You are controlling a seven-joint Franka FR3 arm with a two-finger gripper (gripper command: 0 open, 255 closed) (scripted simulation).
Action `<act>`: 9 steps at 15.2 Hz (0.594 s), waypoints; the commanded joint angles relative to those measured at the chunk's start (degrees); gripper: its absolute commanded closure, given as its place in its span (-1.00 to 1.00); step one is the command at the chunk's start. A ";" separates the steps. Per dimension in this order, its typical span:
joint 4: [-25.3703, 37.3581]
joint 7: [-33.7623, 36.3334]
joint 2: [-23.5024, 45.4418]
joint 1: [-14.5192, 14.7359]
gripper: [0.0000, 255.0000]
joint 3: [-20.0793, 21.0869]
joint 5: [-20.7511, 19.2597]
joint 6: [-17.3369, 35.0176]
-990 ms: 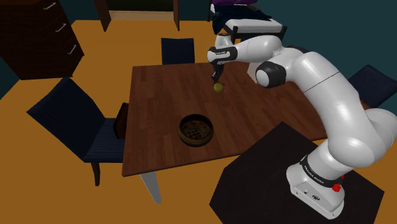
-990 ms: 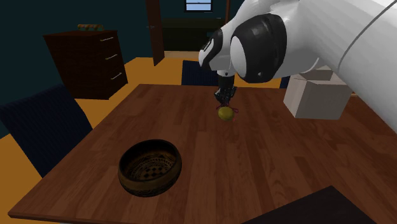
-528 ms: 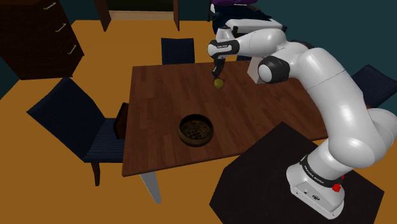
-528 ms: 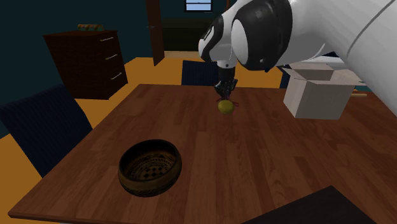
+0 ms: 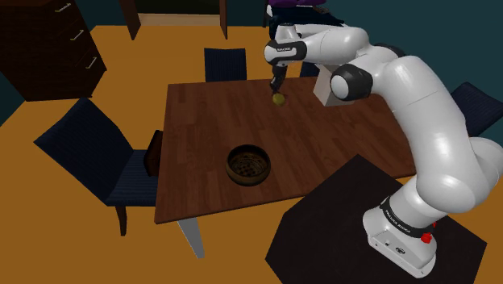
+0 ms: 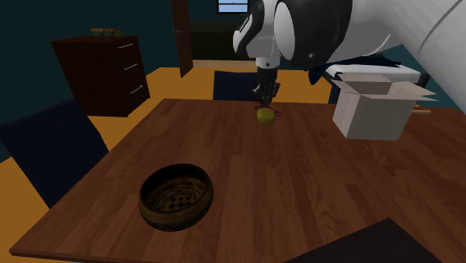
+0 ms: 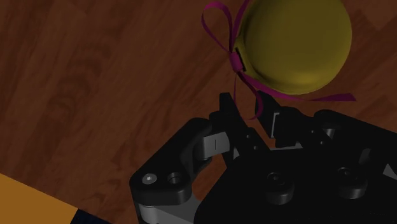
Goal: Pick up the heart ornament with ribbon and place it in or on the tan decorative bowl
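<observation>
The lift looks done: the gripper (image 7: 247, 108), clamped on the ribbon of the yellow heart ornament (image 7: 294, 44) hanging near the table's (image 5: 201, 161) far edge, must next carry it over the bowl (image 5: 247, 164) by the near edge.

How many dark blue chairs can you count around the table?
4. One chair by the table's left side in the shoulder view, two at its far edge, one partly behind the arm at the right. The arm may hide others.
</observation>
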 commanded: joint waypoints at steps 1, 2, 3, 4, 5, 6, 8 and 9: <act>0.30 0.03 -0.65 0.01 1.00 -0.10 -0.10 -0.96; 0.44 0.04 -1.01 0.02 1.00 -0.15 -0.16 -1.45; 0.63 0.06 -1.34 0.02 1.00 -0.20 -0.21 -1.96; 0.82 0.07 -1.67 0.02 1.00 -0.25 -0.26 -2.48; 1.05 0.09 -1.97 0.01 1.00 -0.30 -0.32 -3.01; 1.36 0.12 -2.24 -0.01 1.00 -0.34 -0.37 -3.57; 1.73 0.14 -2.62 -0.03 1.00 -0.40 -0.44 -4.32; -3.64 0.54 -5.57 1.61 1.00 -0.62 -0.62 -2.03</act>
